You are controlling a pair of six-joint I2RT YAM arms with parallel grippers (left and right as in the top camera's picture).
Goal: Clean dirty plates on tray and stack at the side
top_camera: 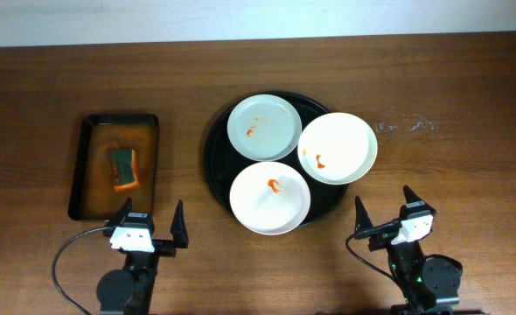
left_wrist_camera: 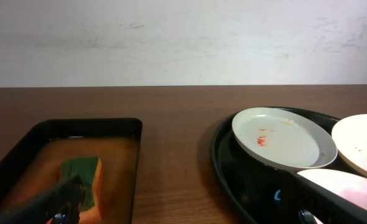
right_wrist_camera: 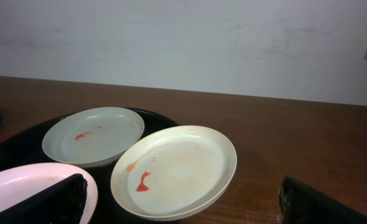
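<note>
A large round black tray (top_camera: 216,166) holds three plates with orange-red smears. A pale grey-blue plate (top_camera: 264,127) lies at the back. A white plate (top_camera: 338,147) sits on the right, overhanging the rim. Another white plate (top_camera: 269,197) lies at the front. My left gripper (top_camera: 151,229) is open and empty near the front edge, left of the tray. My right gripper (top_camera: 387,217) is open and empty, front right of the tray. The left wrist view shows the tray (left_wrist_camera: 233,174) and the grey-blue plate (left_wrist_camera: 283,138). The right wrist view shows the right white plate (right_wrist_camera: 174,171) between my fingers (right_wrist_camera: 180,202).
A smaller rectangular dark tray (top_camera: 85,166) with brownish liquid stands at the left, holding an orange and green sponge (top_camera: 125,169). A wet patch (top_camera: 402,127) lies on the wood right of the round tray. A black cable (top_camera: 66,258) loops by the left arm.
</note>
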